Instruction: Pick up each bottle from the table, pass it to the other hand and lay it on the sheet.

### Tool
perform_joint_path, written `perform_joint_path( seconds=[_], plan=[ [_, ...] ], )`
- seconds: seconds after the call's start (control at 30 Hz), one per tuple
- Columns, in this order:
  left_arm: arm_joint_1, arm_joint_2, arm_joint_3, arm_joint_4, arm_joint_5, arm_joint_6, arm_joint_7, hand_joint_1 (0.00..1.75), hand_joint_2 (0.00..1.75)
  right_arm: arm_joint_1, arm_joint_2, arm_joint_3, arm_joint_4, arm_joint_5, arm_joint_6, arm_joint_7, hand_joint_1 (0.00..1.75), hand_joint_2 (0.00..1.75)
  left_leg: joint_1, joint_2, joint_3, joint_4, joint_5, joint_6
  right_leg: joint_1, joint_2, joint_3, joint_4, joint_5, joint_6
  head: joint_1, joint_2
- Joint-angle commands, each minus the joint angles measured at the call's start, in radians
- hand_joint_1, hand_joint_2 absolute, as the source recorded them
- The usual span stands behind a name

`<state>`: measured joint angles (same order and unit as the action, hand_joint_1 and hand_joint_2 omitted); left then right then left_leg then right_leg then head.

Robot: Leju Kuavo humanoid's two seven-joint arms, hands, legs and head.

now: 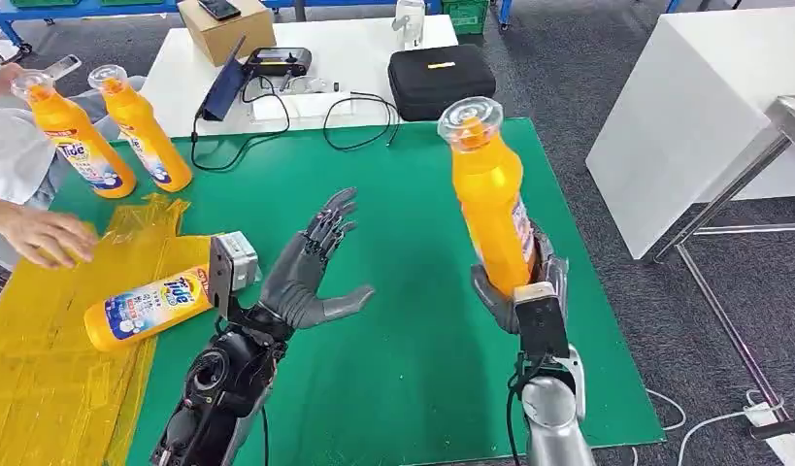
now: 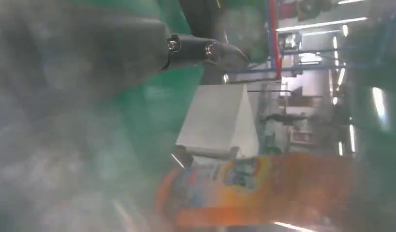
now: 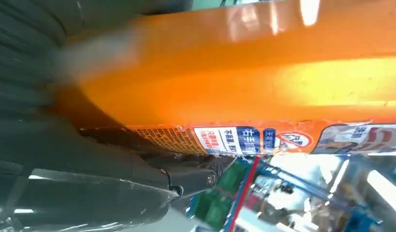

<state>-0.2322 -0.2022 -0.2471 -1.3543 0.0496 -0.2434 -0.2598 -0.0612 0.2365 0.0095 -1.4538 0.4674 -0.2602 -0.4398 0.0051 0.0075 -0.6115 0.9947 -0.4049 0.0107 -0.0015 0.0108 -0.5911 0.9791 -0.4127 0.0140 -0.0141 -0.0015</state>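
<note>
Fingers [image 1: 490,291] of R hand grip bottle [image 1: 490,199] over green mat [image 1: 413,320].

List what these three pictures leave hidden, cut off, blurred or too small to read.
- Held bottle: its base, hidden by the right hand, head view.
- Lying bottle: its cap end, behind the left wrist camera, head view.
- Left hand: blurred, left wrist view.
- Bottle label: small print unreadable, right wrist view.
- Person: cut off by the picture's edge, head view.
</note>
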Motion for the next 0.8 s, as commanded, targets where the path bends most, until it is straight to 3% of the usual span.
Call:
perform_joint_path(
  seconds=[0.03, 0.33, 0.4, 0.43, 0.5, 0.63, 0.8],
  plan=[
    [-0.054, 0.035, -0.053, 0.086, 0.007, 0.004, 0.006, 0.00, 1.75, -0.047, 0.001, 0.018, 0.028, -0.013, 0.006, -0.004, 1.61, 1.75, 0.001, -0.001, 0.003, 0.000, -0.002, 0.000, 0.001, -0.002, 0.004, -0.001, -0.002, 0.001, 0.000, 0.000],
    [-0.053, 0.033, -0.050, 0.085, 0.013, 0.008, 0.008, 0.00, 1.75, -0.048, -0.002, 0.024, 0.029, -0.016, 0.018, -0.006, 1.61, 1.75, 0.001, 0.000, 0.003, 0.000, -0.002, 0.000, 0.000, -0.001, 0.004, 0.000, -0.001, 0.001, 0.000, 0.000],
    [-0.062, 0.031, -0.042, 0.090, 0.038, 0.012, 0.019, 0.00, 1.75, -0.058, -0.003, 0.044, 0.039, -0.014, 0.035, -0.009, 1.64, 1.75, 0.000, -0.001, 0.002, 0.000, -0.002, 0.000, 0.000, -0.001, 0.003, -0.001, -0.001, 0.001, 0.000, 0.000],
    [-0.068, 0.032, -0.036, 0.093, 0.053, 0.014, 0.022, 0.00, 1.75, -0.068, 0.000, 0.056, 0.052, -0.019, 0.052, -0.006, 1.75, 1.75, 0.000, 0.000, 0.002, 0.000, -0.002, 0.000, 0.000, -0.001, 0.003, 0.000, -0.001, 0.001, 0.000, 0.000],
    [-0.086, 0.037, -0.027, 0.103, 0.080, 0.014, 0.032, 0.00, 1.75, -0.091, 0.010, 0.079, 0.087, -0.026, 0.073, 0.001, 1.75, 1.75, 0.001, 0.001, 0.001, 0.001, -0.002, -0.001, 0.001, 0.000, 0.002, 0.000, -0.001, 0.000, 0.000, 0.000],
    [-0.112, 0.049, -0.023, 0.123, 0.094, 0.021, 0.038, 0.00, 1.75, -0.127, 0.017, 0.214, 0.205, 0.007, 0.166, 0.014, 1.75, 1.75, 0.001, 0.002, 0.001, 0.000, -0.001, -0.001, 0.001, 0.001, 0.001, -0.001, 0.000, 0.000, 0.000, 0.000],
    [-0.142, 0.055, 0.000, 0.158, 0.116, 0.023, 0.041, 0.00, 1.75, -0.157, 0.045, 0.409, 0.342, 0.116, 0.159, 0.012, 1.75, 1.75, 0.002, 0.004, 0.003, -0.001, -0.002, -0.001, 0.001, 0.003, 0.002, -0.001, 0.000, 0.000, 0.000, 0.000]
  ],
)
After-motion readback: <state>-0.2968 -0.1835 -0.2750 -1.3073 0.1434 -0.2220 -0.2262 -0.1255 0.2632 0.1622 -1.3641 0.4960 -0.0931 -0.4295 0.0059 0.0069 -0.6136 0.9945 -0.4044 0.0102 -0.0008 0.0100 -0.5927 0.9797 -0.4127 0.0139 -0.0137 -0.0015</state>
